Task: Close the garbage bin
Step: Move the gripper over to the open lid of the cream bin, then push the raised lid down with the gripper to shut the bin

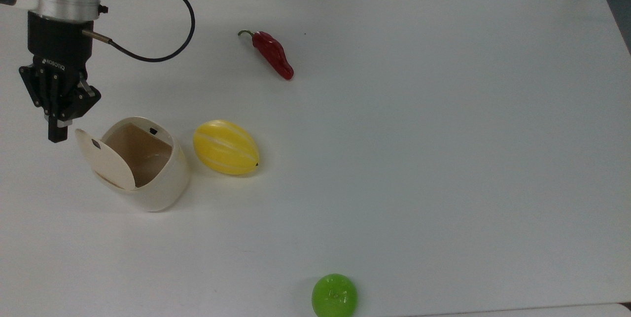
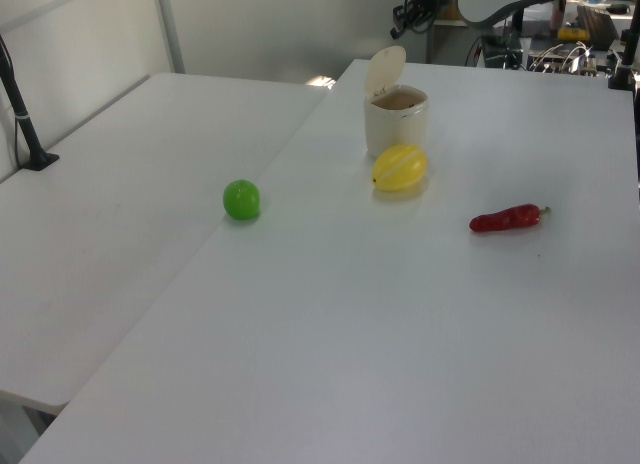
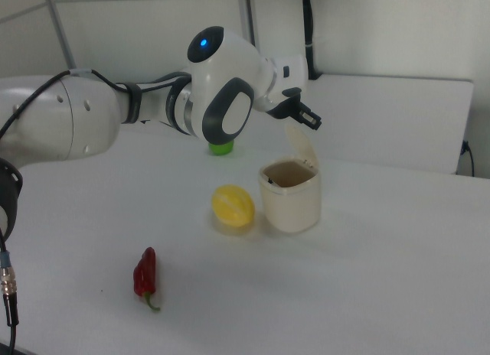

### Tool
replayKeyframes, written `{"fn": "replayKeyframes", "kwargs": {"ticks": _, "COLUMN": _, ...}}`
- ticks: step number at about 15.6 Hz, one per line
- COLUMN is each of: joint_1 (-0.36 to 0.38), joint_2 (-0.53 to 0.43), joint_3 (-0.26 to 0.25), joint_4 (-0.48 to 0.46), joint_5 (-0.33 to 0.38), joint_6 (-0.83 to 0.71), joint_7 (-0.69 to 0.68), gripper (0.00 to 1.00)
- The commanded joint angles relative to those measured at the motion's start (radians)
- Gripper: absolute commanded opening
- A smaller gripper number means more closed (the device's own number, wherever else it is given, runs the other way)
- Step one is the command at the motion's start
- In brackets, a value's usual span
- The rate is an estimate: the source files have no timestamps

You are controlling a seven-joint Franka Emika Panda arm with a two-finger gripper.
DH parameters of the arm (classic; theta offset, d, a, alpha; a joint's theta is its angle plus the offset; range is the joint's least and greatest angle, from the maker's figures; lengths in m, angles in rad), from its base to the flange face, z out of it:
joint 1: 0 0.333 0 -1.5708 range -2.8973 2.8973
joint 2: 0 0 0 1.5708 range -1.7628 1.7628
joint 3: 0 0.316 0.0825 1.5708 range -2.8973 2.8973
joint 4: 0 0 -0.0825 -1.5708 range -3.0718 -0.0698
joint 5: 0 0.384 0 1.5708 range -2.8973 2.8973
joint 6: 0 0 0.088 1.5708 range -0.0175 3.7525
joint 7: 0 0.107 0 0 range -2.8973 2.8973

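Spreading wide and white, the tabletop (image 1: 443,159) carries the small cream-beige plastic garbage bin (image 1: 157,184) beside a yellow ribbed melon (image 1: 226,147), its flat hinged lid (image 1: 106,159) upright (closing all undone), with the black claw (image 1: 57,132), seemingly clenched and empty, just behind it.

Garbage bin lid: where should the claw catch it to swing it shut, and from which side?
Judging by its pose, take the lid at its free top edge, farthest from the hinge. It stands open on the top view's left of the garbage bin, so bring the claw in from there and push toward the opening.
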Motion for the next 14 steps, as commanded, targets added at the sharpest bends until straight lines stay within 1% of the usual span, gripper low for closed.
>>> {"fn": "replayKeyframes", "kwargs": {"ticks": 1, "joint_1": 0.014, "joint_2": 0.0, "joint_3": 0.002, "joint_4": 0.004, "joint_5": -0.01, "joint_6": -0.005, "joint_7": 0.016, "gripper": 0.0}}
{"fn": "replayKeyframes", "kwargs": {"ticks": 5, "joint_1": 0.027, "joint_2": -0.023, "joint_3": 0.005, "joint_4": -0.006, "joint_5": -0.012, "joint_6": -0.111, "joint_7": 0.006, "gripper": 0.0}}
{"fn": "replayKeyframes", "kwargs": {"ticks": 8, "joint_1": 0.037, "joint_2": -0.04, "joint_3": 0.007, "joint_4": -0.006, "joint_5": -0.012, "joint_6": -0.224, "joint_7": -0.029, "gripper": 0.0}}
{"fn": "replayKeyframes", "kwargs": {"ticks": 14, "joint_1": 0.064, "joint_2": -0.043, "joint_3": 0.011, "joint_4": -0.006, "joint_5": -0.012, "joint_6": -0.368, "joint_7": -0.042, "gripper": 0.0}}
